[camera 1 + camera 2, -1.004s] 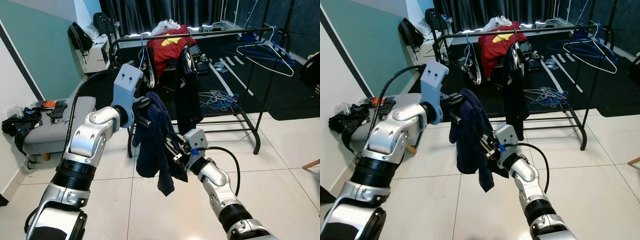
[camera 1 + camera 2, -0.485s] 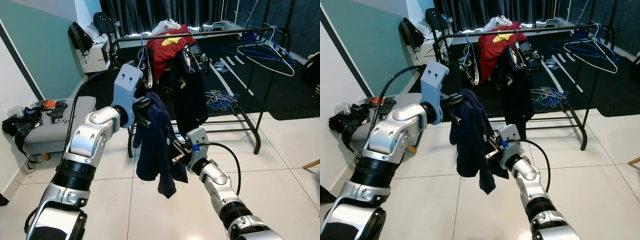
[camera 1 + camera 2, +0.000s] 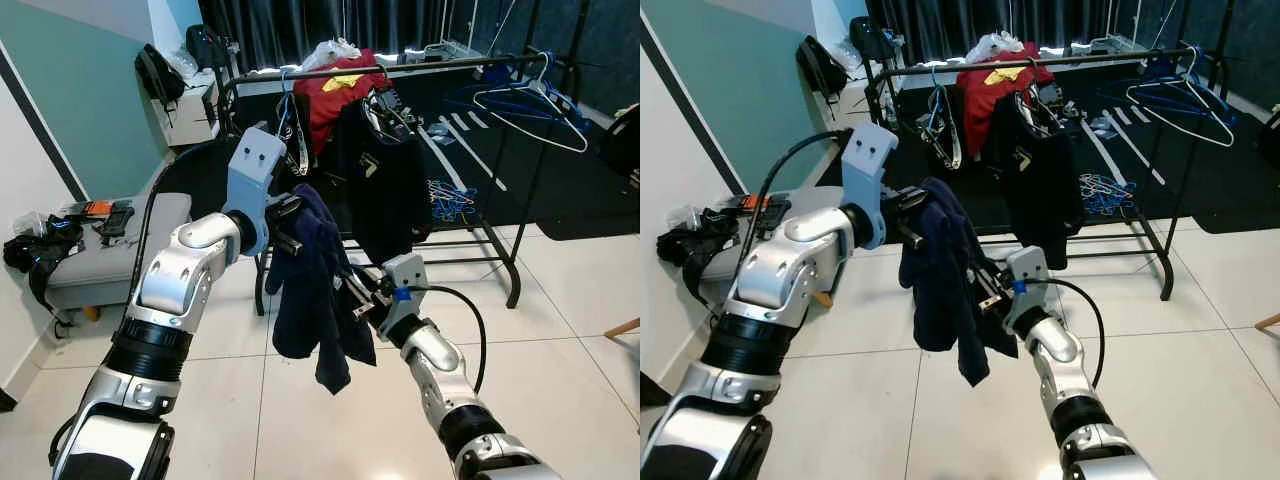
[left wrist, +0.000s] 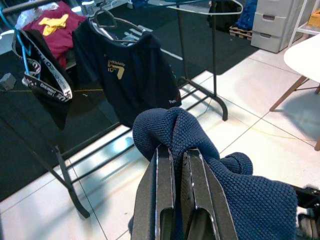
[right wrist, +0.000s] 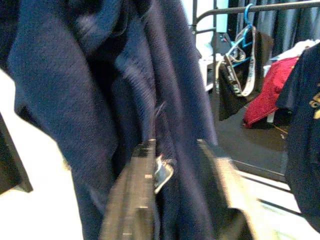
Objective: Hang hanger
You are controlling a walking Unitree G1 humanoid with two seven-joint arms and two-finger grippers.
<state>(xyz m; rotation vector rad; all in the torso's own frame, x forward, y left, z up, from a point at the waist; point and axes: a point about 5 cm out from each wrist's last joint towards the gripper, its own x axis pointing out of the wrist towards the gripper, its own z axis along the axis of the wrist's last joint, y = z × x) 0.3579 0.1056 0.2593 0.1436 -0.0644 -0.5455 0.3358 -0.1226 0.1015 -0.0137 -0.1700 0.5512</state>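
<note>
The left gripper [image 3: 290, 222] is raised in the middle of the scene, its jaws clenched on the top fold of a navy knitted garment [image 3: 310, 290] that hangs down from it above the white tiled floor [image 3: 560, 330]; the left wrist view shows the two black fingers [image 4: 165, 185] pressed close together with the knit bunched over their tips. The right gripper [image 3: 352, 290] reaches in from the near right to the lower right side of the same garment, and in the right wrist view its jaws stand apart with the cloth between them and a small metal piece [image 5: 162, 172] beside one finger; whether they actually grip the cloth cannot be told. Just beyond the garment stands a black clothes rail [image 3: 440, 64], carrying a dark T-shirt [image 3: 385, 170] with a gold print and a blue hanger [image 3: 936, 100] with a printed strap; a red shirt lies on a pile behind it. Far right, empty hangers [image 3: 530, 100] hang on the rail. A grey bench [image 3: 110, 250] with clutter sits at the left wall.
</note>
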